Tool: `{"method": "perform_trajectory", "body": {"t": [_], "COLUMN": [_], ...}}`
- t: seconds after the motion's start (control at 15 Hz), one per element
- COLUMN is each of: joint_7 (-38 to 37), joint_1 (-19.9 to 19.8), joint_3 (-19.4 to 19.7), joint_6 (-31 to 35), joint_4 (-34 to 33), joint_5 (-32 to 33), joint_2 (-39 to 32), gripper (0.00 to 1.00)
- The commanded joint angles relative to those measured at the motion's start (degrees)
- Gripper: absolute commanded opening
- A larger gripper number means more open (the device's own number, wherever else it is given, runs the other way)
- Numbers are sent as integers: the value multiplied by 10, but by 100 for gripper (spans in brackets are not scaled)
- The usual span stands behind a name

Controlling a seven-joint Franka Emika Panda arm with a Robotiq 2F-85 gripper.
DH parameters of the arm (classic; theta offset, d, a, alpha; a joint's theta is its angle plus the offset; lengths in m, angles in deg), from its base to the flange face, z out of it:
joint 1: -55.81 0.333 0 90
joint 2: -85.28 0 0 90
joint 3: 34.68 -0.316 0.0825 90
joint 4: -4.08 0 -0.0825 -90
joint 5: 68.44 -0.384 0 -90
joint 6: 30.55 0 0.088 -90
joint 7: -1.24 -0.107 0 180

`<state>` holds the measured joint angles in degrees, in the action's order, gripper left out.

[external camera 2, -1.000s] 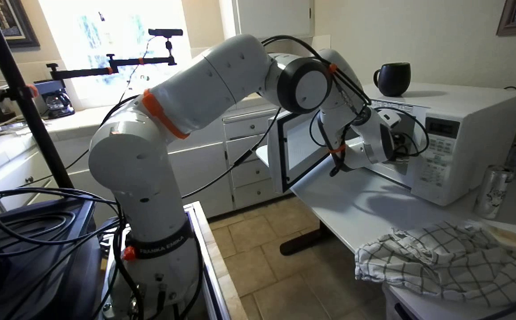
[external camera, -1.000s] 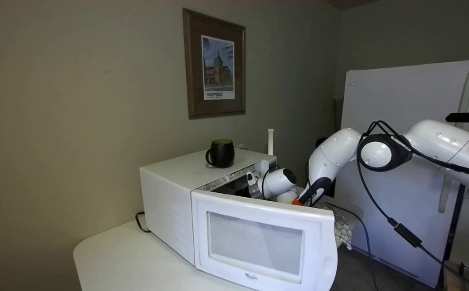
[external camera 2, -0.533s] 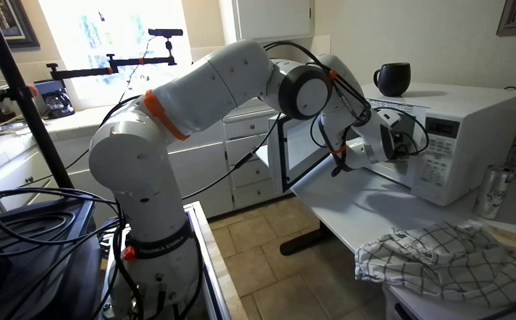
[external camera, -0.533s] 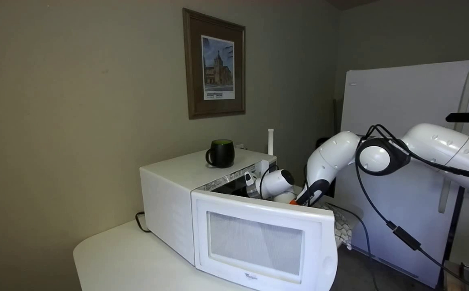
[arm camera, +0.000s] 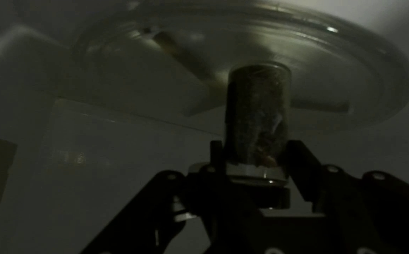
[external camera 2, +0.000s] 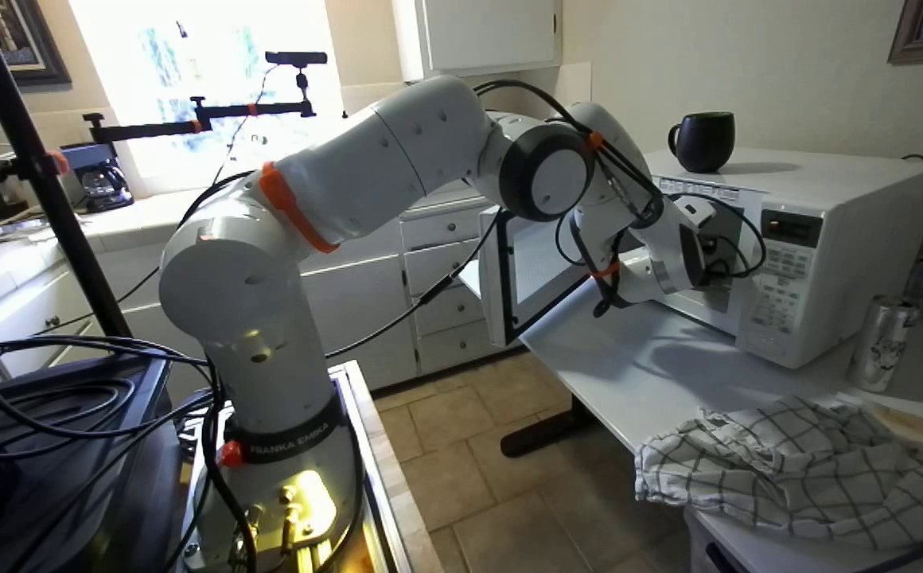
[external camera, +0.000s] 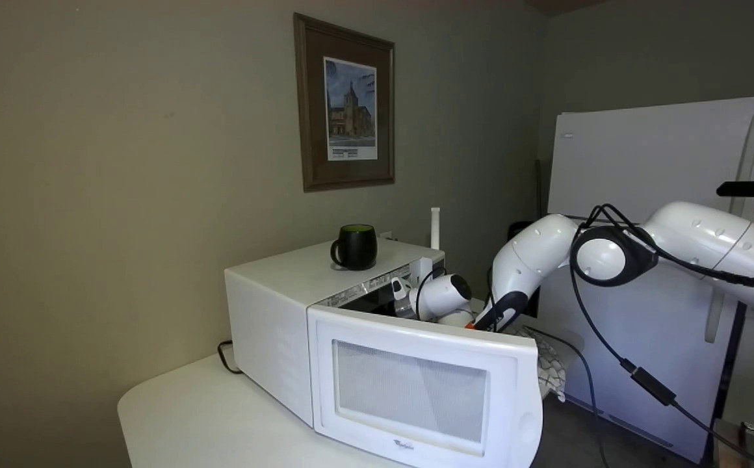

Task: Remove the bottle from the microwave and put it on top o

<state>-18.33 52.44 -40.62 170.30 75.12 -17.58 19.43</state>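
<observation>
In the wrist view, which is dark, the bottle (arm camera: pixel 257 113) stands base-down on a glass turntable (arm camera: pixel 349 70) inside the microwave. It looks like a clear cylinder with dark matter inside and a dark cap at its upper end. My gripper (arm camera: pixel 255 153) has its two fingers against opposite sides of the bottle, close to the capped end. The microwave (external camera 2: pixel 867 247) is white and boxy, with its door (external camera: pixel 416 383) swung wide outward. Both exterior views leave the bottle and the fingers hidden inside the cavity or behind the arm.
A black mug (external camera: pixel 356 247) stands on the microwave's top. The cavity walls and the door surround my wrist closely. A silver can (external camera 2: pixel 883 342) and a checked cloth (external camera 2: pixel 796 469) lie on the table beside the microwave. Cables (external camera 2: pixel 740 207) loop around my wrist.
My elbow has sunk a little, and the wrist has shifted slightly farther along the microwave mouth. The jaws have drawn together. A yellow light now falls on the arm's base.
</observation>
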Motion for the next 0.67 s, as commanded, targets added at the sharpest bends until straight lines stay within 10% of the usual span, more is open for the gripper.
{"method": "perform_trajectory", "body": {"t": [0.0, 0.6], "joint_7": [4, 7], "joint_1": [-1, 5], "joint_3": [-3, 37], "joint_6": [-9, 116], "joint_4": [-17, 88], "joint_5": [3, -43], "joint_2": [-12, 34], "gripper": [24, 24]}}
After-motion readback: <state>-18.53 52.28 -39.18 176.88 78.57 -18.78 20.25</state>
